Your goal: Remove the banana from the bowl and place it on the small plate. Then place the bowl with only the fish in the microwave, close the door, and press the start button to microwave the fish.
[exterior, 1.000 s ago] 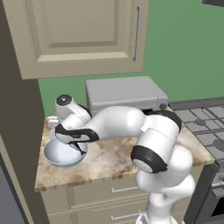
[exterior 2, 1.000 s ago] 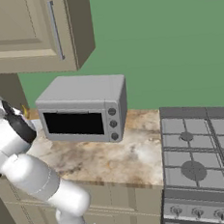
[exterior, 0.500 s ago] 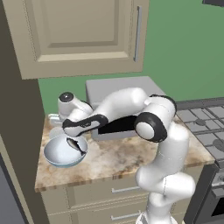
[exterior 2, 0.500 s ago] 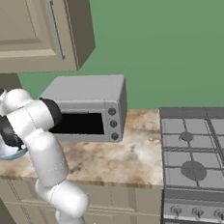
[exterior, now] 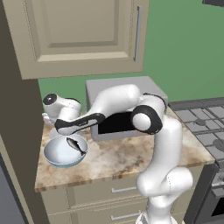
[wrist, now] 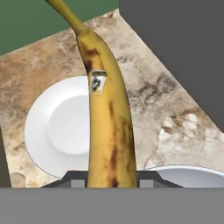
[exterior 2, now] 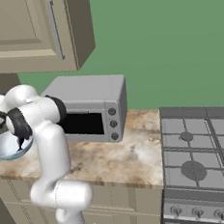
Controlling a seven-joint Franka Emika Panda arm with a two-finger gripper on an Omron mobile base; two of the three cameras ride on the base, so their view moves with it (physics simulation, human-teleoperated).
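Note:
My gripper (wrist: pixel 109 178) is shut on the banana (wrist: pixel 107 118), a brownish-yellow fruit with a sticker that stands up between the fingers. Right beneath it on the marble counter lies the small plate (wrist: pixel 57 127), white and round. The bowl (exterior: pixel 64 154) rests at the counter's front left with the grey fish (exterior: pixel 76 145) inside; its rim (wrist: pixel 192 174) shows at the lower right of the hand view. In the left base view my hand (exterior: pixel 52 114) hovers just behind the bowl. The microwave and its door are in view.
A silver box oven (exterior: pixel 124 109) with knobs (exterior 2: pixel 112 123) stands on the counter right of the bowl, close behind my forearm. A wall cabinet (exterior: pixel 83 35) hangs overhead. A gas stove (exterior 2: pixel 200 149) lies to the right. A tall dark panel (exterior: pixel 13 131) bounds the left side.
My hand has risen from the bowl and moved back-left with the banana, and the arm's elbow has swung over. The bowl and fish have stayed put.

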